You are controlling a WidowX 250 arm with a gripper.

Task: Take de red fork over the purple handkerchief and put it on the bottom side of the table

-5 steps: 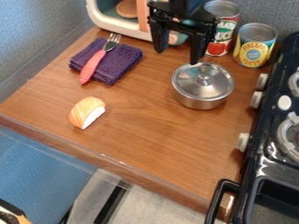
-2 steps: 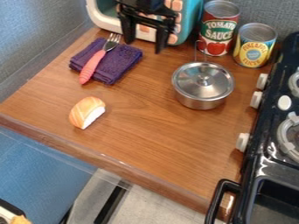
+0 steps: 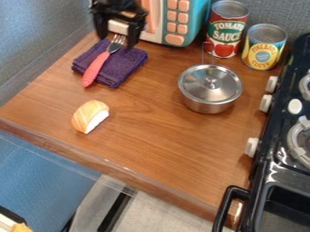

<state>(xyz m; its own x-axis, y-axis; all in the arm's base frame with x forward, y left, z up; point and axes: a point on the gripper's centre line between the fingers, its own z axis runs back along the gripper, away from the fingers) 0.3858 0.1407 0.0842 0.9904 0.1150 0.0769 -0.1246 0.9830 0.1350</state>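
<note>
A: Where do we see the gripper point(image 3: 117, 41)?

B: We have it in the upper left of the frame, above the far end of the desk point(image 3: 157, 145). Its fingers point(image 3: 133, 34) are spread, with nothing clasped between them.

A: And our red fork point(image 3: 94, 69)?

B: It's lying on the folded purple handkerchief point(image 3: 126, 63), also in the upper left. We see the metal tines pointing up and slightly right, near the fingertips, while the red handle slants down to the left and its end pokes past the cloth's lower edge. We can't tell whether the tines touch the gripper.

A: What else do we have around?

B: Below the handkerchief, toward the left of the frame, we've got a toy salmon sushi point(image 3: 91, 116). Right of centre is a metal pot point(image 3: 209, 107) with its lid point(image 3: 200, 87) on. Behind that, at the upper right, we see a red food can point(image 3: 225, 36) just beside a yellow one point(image 3: 264, 54), both upright.

A: And at the edges?

B: We spot a teal toy microwave point(image 3: 189, 18) at the top and a black toy stove point(image 3: 272, 168) along the right side.
</note>
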